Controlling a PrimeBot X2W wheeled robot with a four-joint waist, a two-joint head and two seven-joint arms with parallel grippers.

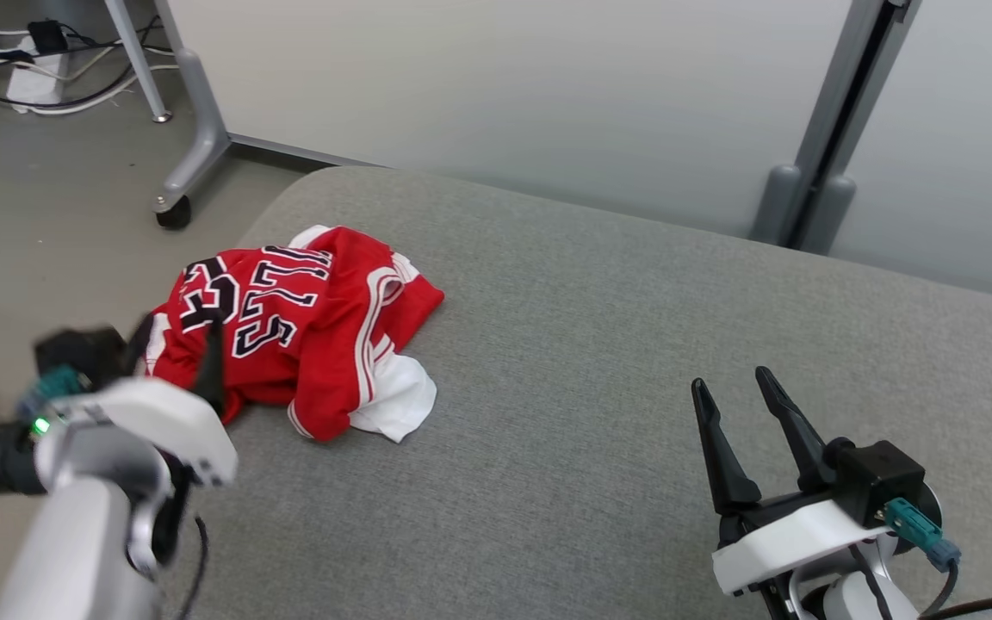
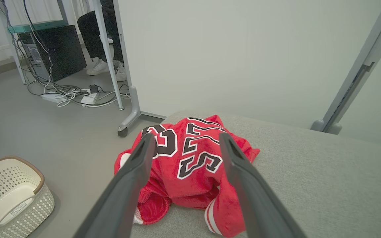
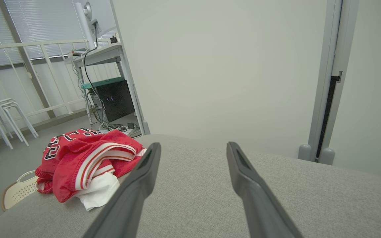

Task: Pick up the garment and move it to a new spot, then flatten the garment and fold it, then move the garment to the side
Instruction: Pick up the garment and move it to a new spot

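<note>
You see the red jersey (image 1: 289, 331) crumpled near the left end of the grey cushion (image 1: 599, 327). Your left gripper (image 2: 187, 137) hovers just beside it, fingers spread wide. Your right gripper (image 1: 731, 381), also spread, sits well apart from it.

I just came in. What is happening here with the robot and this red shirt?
The robot seems about to pick up the red jersey, which lies crumpled near the far left corner of the grey cushion, not yet lifted. Its left gripper is at the heap with open jaws, holding nothing. The right gripper is open too, over bare cushion, apart from the jersey. A white basket stands on the floor nearby.
</note>
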